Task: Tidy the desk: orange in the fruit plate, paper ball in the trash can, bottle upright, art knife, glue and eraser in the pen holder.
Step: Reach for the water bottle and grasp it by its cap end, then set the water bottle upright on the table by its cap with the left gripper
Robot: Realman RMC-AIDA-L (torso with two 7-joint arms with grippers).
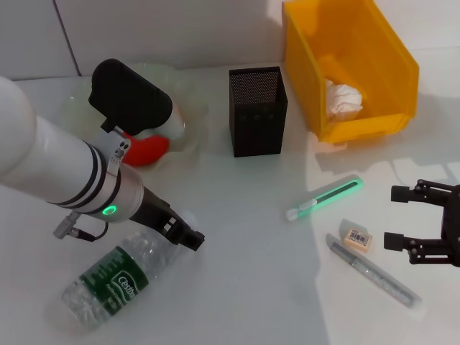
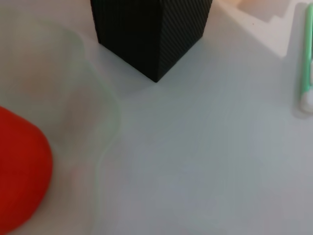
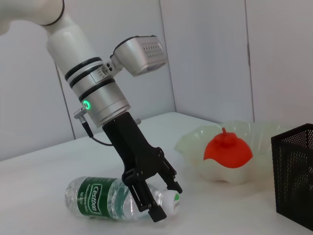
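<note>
Fingers of the left hand [image 3: 159, 196] are straddling, spread, the capped neck of the water bottle [image 1: 115, 279], which is lying flat, base pointing away from the pen holder [image 1: 257, 111].

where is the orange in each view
Head view: orange in the plate, left of the pen holder, half hidden by the left arm.
Left wrist view: orange at the picture's edge.
Right wrist view: orange in the plate.
Shared landmark: the pen holder.
</note>
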